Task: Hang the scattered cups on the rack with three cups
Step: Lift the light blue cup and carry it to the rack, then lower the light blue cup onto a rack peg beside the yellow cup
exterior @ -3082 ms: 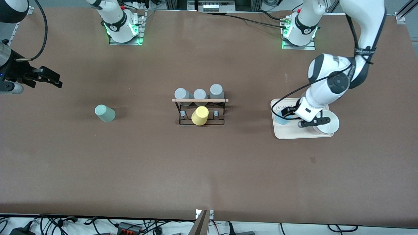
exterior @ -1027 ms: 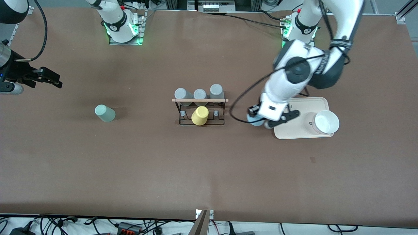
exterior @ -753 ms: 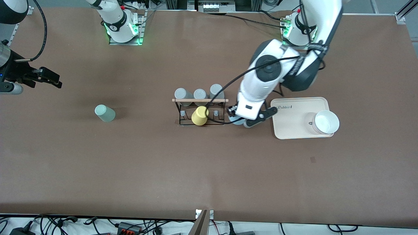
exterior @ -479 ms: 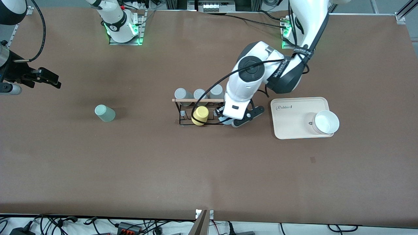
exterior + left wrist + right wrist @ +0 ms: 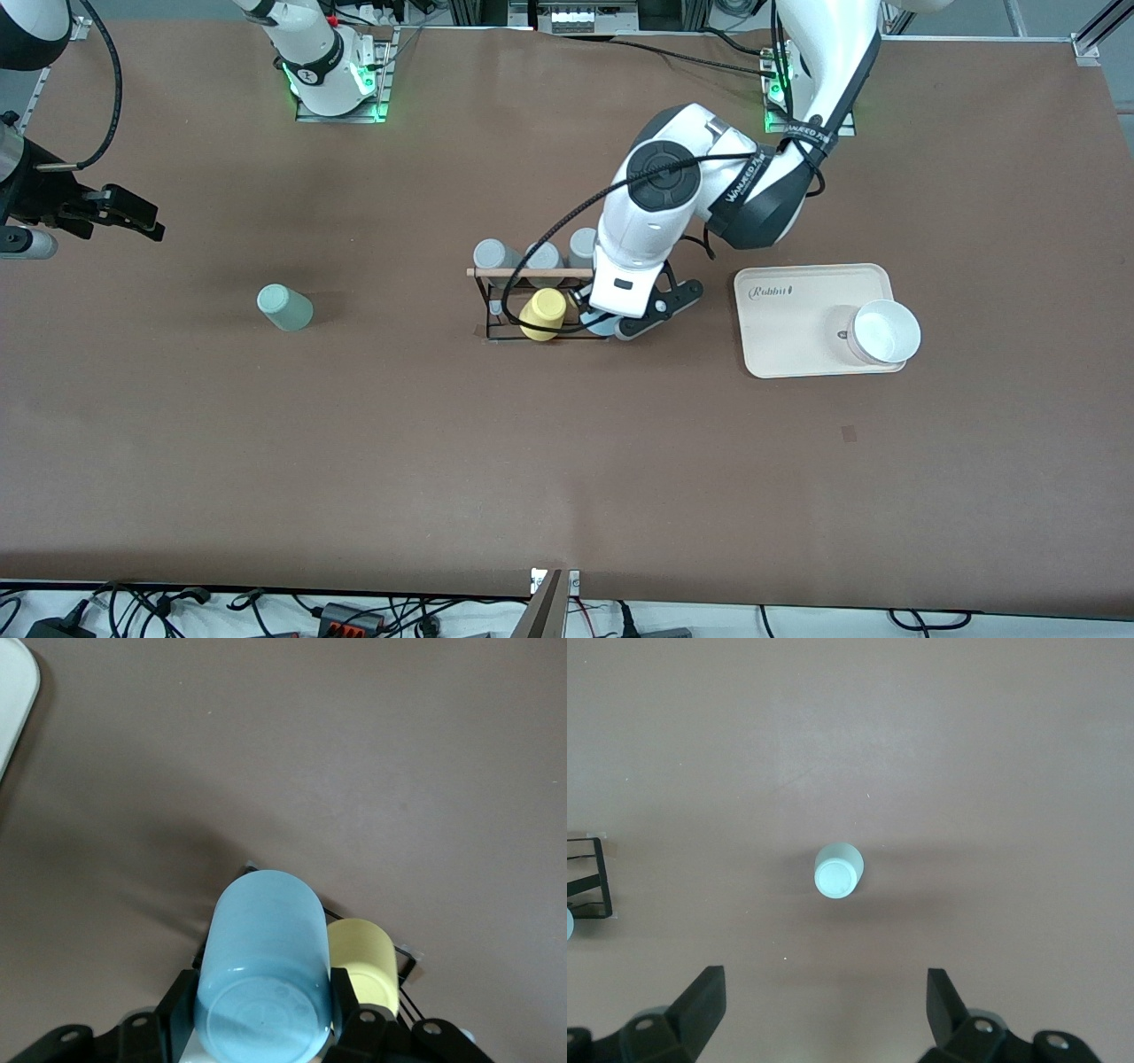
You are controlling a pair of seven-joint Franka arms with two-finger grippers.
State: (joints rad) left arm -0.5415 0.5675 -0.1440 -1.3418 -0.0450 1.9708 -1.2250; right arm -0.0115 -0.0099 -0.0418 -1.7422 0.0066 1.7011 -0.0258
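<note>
Meanwhile, the left gripper (image 5: 606,321) is hovering over the rack (image 5: 542,301) at its end toward the left arm, its fingers (image 5: 344,996) pinching the light blue cup (image 5: 263,979) upside down. Just beside it, a yellow cup (image 5: 542,314) is sitting on a peg, with three grey cups (image 5: 538,255) farther from the front camera. The sage green cup (image 5: 284,307) is standing on the table (image 5: 567,461) toward the right arm's end, under the waiting right gripper (image 5: 824,1001), jaws spread wide. A beige tray (image 5: 788,337) reading "Rabbit" is carrying a white mug (image 5: 883,331).
</note>
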